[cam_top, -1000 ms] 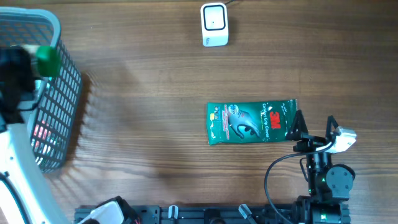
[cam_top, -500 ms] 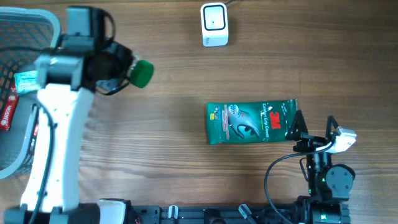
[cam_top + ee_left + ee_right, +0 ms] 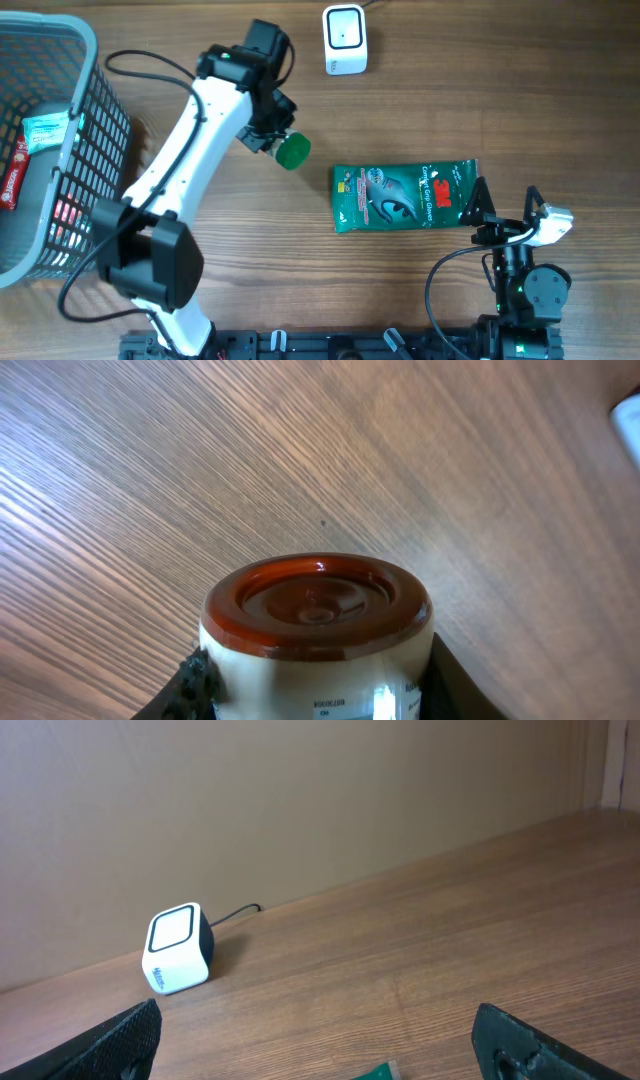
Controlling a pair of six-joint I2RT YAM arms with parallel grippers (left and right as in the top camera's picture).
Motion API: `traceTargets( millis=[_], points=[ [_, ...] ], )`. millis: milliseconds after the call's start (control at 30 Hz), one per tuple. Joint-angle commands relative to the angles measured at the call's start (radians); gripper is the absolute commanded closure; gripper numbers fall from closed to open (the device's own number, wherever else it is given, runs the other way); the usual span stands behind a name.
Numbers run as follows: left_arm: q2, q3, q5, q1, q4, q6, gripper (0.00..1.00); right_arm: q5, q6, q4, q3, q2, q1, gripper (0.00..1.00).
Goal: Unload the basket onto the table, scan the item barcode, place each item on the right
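Wood everywhere from above: the table (image 3: 560, 90) fills the whole frame, warm brown, its grain running left to right in long streaks. The light is soft and even, with only faint shadows on the surface. Down at table level, a plain beige wall (image 3: 300, 800) rises right behind the far edge, and at the upper right a pale vertical strip (image 3: 612, 760) stands against it.

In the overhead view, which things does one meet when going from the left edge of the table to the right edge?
wire basket → green-capped jar → white scanner → green glove packet → right gripper
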Motion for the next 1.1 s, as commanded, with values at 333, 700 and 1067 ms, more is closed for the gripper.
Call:
traceTargets(
  millis=[333,700,1067],
  points=[
    [0.100,0.019,-0.109,-0.101,0.021,0.015,0.64,0.007,-0.011,0.005,-0.001,-0.005,0.003,0.00],
    [0.185,0.019,-0.116,-0.136,0.097,0.015,0.61,0.007,-0.011,0.005,-0.001,-0.005,0.003,0.00],
    [0.233,0.018,-0.115,-0.148,0.148,0.015,0.51,0.007,-0.011,0.005,-0.001,-0.005,0.003,0.00]
  ],
)
